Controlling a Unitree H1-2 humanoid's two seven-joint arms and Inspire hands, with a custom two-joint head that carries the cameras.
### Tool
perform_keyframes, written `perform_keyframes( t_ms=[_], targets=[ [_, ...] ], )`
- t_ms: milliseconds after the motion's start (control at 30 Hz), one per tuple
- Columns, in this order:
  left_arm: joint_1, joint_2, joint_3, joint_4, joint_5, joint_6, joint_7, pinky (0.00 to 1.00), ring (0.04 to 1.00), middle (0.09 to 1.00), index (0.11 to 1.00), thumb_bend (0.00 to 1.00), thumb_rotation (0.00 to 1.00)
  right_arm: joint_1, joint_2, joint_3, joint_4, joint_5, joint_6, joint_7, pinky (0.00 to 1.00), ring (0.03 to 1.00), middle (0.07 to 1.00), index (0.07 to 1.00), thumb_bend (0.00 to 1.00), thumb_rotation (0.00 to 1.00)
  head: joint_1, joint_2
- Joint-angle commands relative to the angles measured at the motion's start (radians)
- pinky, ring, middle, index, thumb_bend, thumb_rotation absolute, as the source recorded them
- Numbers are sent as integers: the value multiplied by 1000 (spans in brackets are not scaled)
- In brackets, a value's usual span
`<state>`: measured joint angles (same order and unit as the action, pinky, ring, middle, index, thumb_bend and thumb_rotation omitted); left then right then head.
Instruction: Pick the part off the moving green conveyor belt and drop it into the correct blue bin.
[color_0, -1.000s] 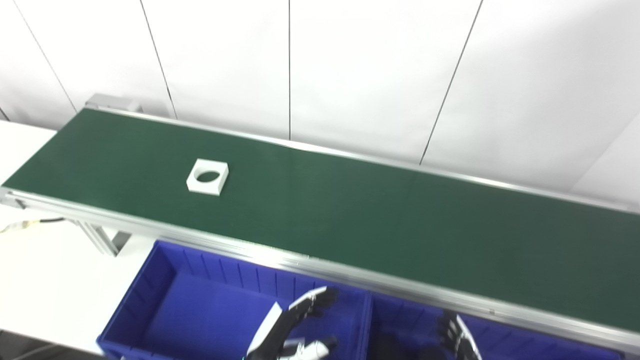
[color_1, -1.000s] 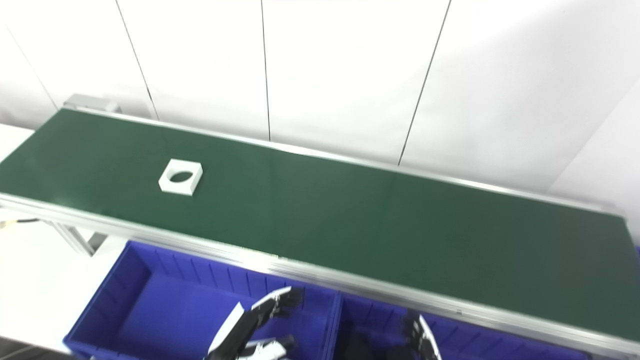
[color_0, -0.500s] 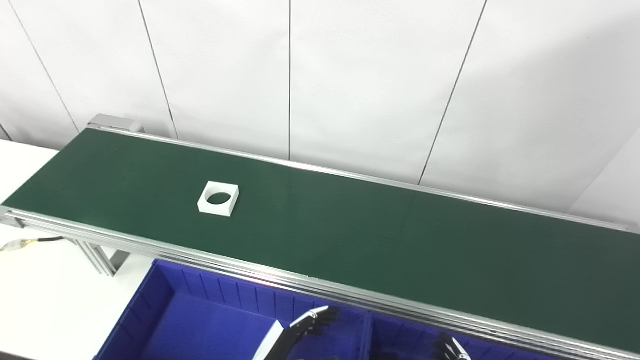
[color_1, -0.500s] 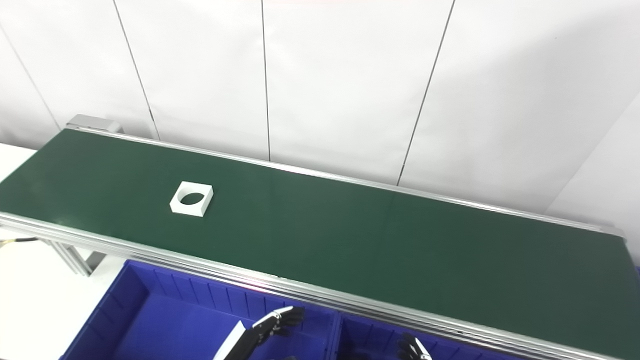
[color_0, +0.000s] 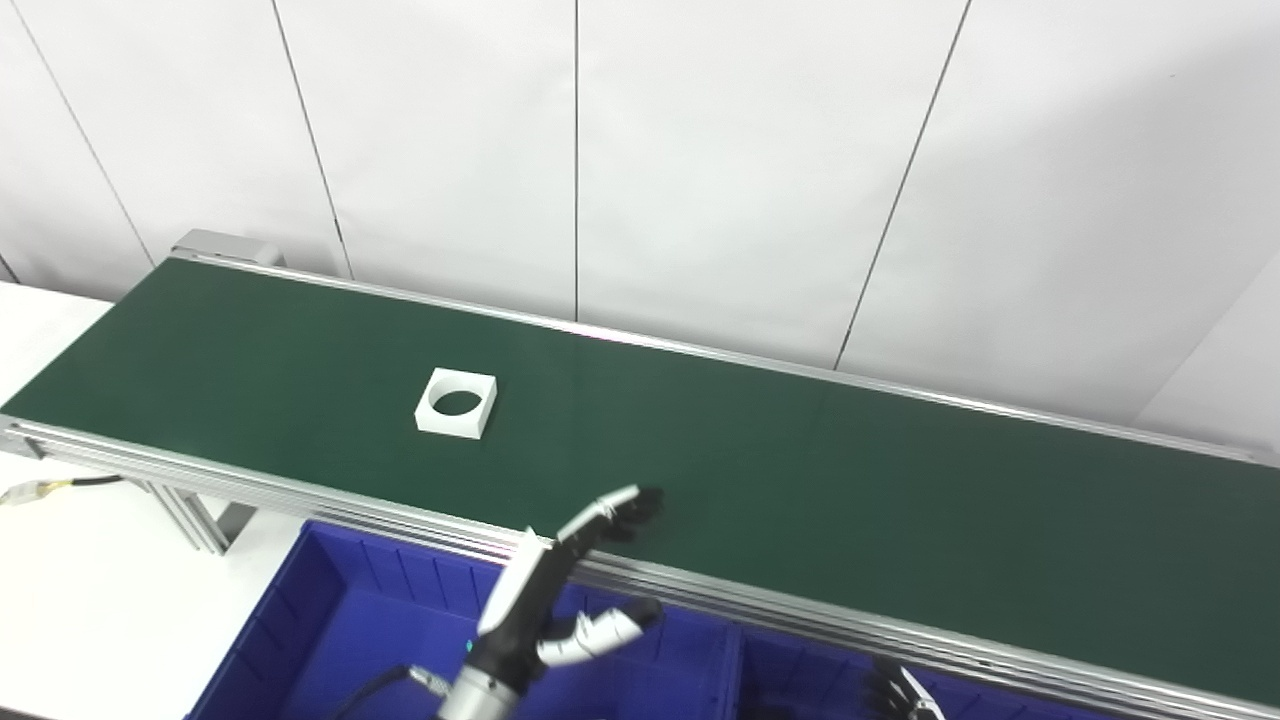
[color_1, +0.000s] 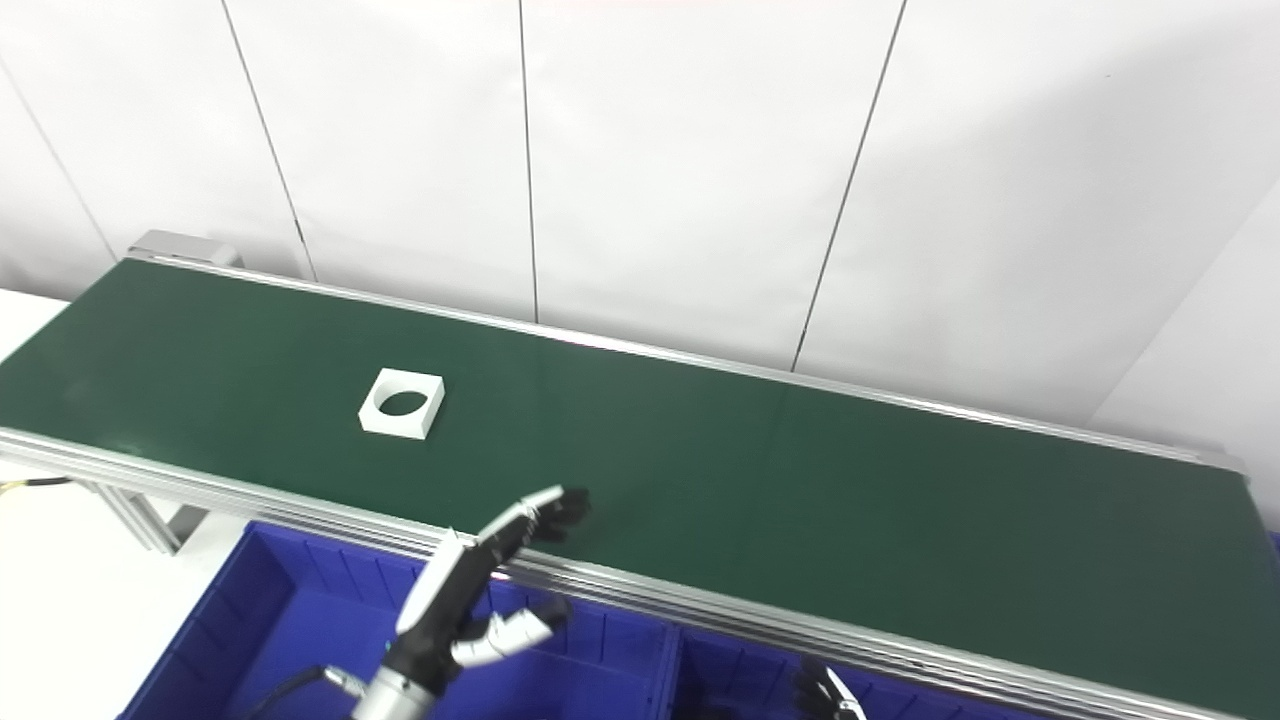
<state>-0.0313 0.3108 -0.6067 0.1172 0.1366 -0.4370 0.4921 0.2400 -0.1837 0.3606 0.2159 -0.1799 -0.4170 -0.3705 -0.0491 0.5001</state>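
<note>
A white square part (color_0: 456, 403) with a round hole lies flat on the green conveyor belt (color_0: 800, 480), left of its middle; it also shows in the right eye view (color_1: 401, 404). My left hand (color_0: 560, 590) is open and empty, raised over the belt's near rail, to the right of and nearer than the part. Only the fingertips of my right hand (color_0: 895, 695) show at the bottom edge, over the right blue bin (color_0: 800, 670). The left blue bin (color_0: 350, 640) lies below the left hand.
Two blue bins stand side by side against the belt's near aluminium rail (color_0: 300, 495). A white table (color_0: 80, 600) with a cable (color_0: 50, 487) lies at the left. A white panelled wall (color_0: 700, 150) stands behind the belt.
My left hand has risen from the left bin up to the belt's near edge. The white part has moved to the right along the belt. The camera tilted between the earliest frames and now.
</note>
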Motion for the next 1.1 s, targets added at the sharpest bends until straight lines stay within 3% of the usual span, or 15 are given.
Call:
perform_keyframes(
  t_ms=[0, 300, 467, 567, 733, 867, 1067],
  targets=[
    [-35, 21, 19, -33, 5, -33, 2, 775, 827, 847, 854, 635, 705, -4, 1, -5, -32, -3, -53, -9, 716, 782, 807, 842, 878, 273, -17, 13],
    [-108, 94, 93, 12, 34, -33, -29, 783, 841, 871, 882, 647, 735, 7, 17, -26, -65, -22, -53, 4, 739, 774, 804, 840, 897, 282, -86, 94],
    [-161, 113, 141, 70, 31, -33, -67, 794, 853, 886, 896, 673, 674, 10, 23, -21, -72, -34, -53, -8, 757, 773, 805, 849, 865, 292, -109, 126],
    [-200, 118, 185, 125, 12, -33, -118, 809, 857, 886, 893, 707, 632, 8, 25, -8, -57, -37, -53, -31, 771, 782, 817, 861, 858, 339, -120, 143],
    [-275, 118, 243, 228, -1, -33, -222, 826, 870, 889, 904, 736, 450, 1, 14, 21, -43, -46, -53, -76, 800, 799, 827, 880, 836, 433, -107, 162],
    [-334, 107, 289, 301, 13, -32, -310, 871, 901, 905, 918, 751, 407, -4, -2, 43, -44, -27, -53, -87, 812, 808, 833, 888, 827, 444, -87, 171],
    [-437, 119, 297, 373, 157, 104, -427, 849, 924, 961, 967, 796, 396, -4, -22, 59, -60, 1, -53, -87, 820, 812, 838, 893, 824, 436, -62, 191]
  ],
)
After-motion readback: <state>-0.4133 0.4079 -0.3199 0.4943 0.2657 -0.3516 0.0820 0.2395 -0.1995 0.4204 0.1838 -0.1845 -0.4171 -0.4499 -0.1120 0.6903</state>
